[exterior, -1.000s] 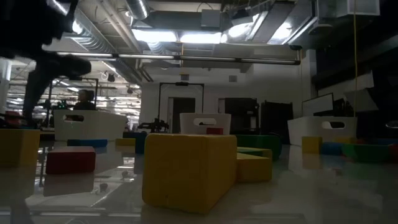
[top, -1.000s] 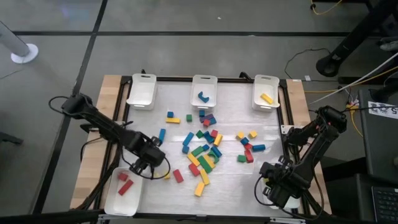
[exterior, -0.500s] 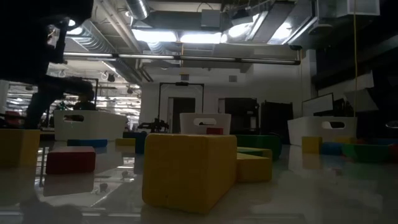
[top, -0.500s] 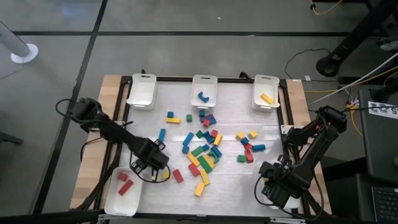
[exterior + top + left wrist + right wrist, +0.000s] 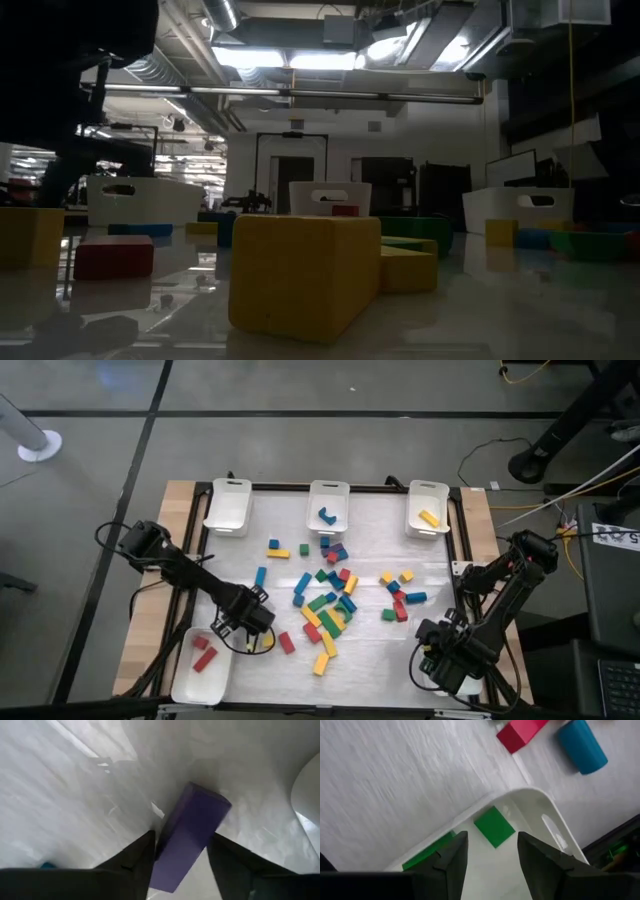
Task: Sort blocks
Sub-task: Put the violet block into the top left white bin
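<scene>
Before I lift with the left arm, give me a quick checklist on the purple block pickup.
1. Purple block between the left gripper fingers: ok, one finger on each long side.
2. Grip firm: cannot tell; the fingers look close to the block, contact unclear.
3. Block flat on the table: ok.
4. Neighbours clear: ok, the red block lies apart.
5. Near-left tray has room: ok, only two red blocks inside.
6. Right gripper out of the way: ok, over the tray holding green blocks.

Three trays (image 5: 328, 503) line the tabletop (image 5: 430, 600) top edge of frame; blocks (image 5: 327, 605) scattered mid-frame. Fourth tray (image 5: 198, 665) lower left holds two blocks, left gripper (image 5: 243, 635) just right of it. Right gripper (image 5: 447, 665) lower right, over a fifth tray (image 5: 540, 815).
</scene>
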Controlling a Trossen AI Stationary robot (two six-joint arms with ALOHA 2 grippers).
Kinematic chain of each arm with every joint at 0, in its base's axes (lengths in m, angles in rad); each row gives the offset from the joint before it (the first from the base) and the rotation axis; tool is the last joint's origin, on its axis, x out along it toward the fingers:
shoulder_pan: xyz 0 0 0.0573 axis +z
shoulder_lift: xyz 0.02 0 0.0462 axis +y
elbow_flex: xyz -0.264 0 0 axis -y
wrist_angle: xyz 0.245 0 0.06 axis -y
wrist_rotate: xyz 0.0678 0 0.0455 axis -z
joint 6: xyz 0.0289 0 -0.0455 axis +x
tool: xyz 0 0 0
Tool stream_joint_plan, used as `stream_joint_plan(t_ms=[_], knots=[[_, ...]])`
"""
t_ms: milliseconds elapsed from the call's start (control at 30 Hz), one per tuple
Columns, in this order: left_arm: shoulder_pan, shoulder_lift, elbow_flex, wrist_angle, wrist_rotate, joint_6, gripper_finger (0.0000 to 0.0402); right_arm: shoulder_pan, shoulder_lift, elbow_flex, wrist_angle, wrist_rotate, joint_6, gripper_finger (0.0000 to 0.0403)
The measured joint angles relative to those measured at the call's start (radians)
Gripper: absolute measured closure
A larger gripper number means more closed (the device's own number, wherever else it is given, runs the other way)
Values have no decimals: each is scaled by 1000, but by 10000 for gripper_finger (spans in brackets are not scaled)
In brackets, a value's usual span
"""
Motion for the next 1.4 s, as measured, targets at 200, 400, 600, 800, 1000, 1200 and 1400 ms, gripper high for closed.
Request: stream_joint_plan(t_ms=[200,400,600,800,1000,1200,1400], knots=[[-1,0,0,-1,-6,-28,316,0,0,0,21,38,0,230],[-1,0,9,-5,-3,-42,315,0,0,0,25,38,0,230],[-2,6,37,-14,3,-42,297,0,0,0,25,38,0,230],[-2,6,58,-14,5,-116,310,0,0,0,25,37,0,230],[-2,5,85,-29,4,-152,305,0,0,0,24,37,0,230],[1,3,128,-49,2,-153,309,0,0,0,24,37,0,230],[1,2,170,-180,1,-156,309,0,0,0,25,37,0,230]])
